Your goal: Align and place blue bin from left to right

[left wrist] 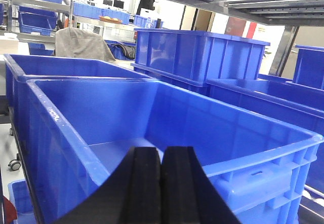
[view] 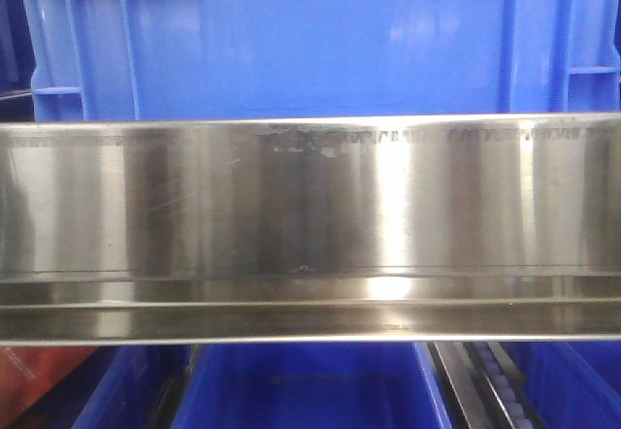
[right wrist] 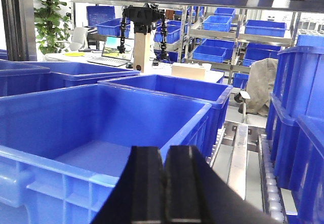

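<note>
blue bin [left wrist: 167, 127]: sitting right under both wrists, empty, more bins lining up beside it
handling: looking stiff and light but bulky, smooth walls probably slippery, so I'd be grabbing the near rim
left gripper [left wrist: 161, 183]: pads pressing together, holding nothing, hovering over the near wall
right gripper [right wrist: 164, 186]: same, closed and empty

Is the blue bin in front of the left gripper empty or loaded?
Empty: the blue bin shows bare floor and walls beyond the shut left gripper.
</note>
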